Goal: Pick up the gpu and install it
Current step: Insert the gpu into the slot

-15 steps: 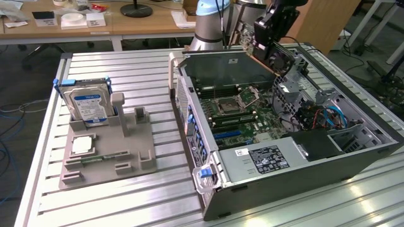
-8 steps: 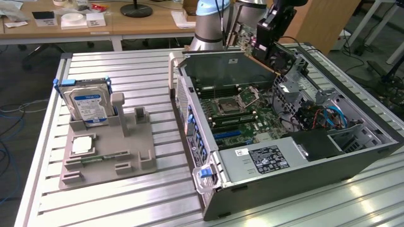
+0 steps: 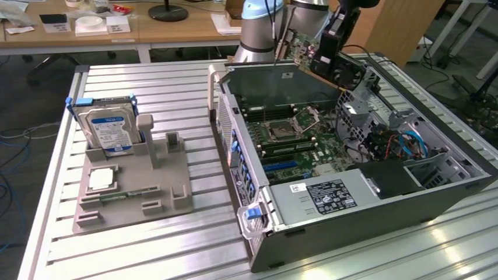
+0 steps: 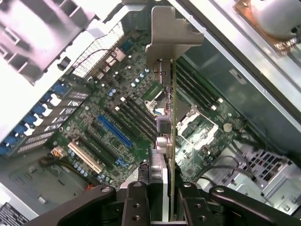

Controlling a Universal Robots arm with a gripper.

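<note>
**Holding the gpu (image 3: 300, 49) above the open computer case (image 3: 365, 219)**

The end effector (image 4: 164, 207) is clenched on the gpu, with one finger (image 4: 134, 202) on each face of the card. In the wrist view the card is seen edge-on, and its grey metal bracket (image 4: 171, 35) is at the end farthest from the fingers.

In the exterior view the gpu hangs in the air above the far end of the case, tilted, next to the arm's base. It is clear of the motherboard (image 3: 300, 137) inside the case and is not yet seated in a slot. The long blue expansion slot (image 4: 114, 131) lies on the motherboard below the card.

The case rests on its side on the ribbed metal worktop (image 3: 155, 81) with its side panel off. On the exterior view's left, well apart from the case, a grey fixture (image 3: 175, 198) carries a hard drive (image 3: 107, 131) standing upright and a narrow green memory stick (image 3: 109, 199) lying flat.
</note>
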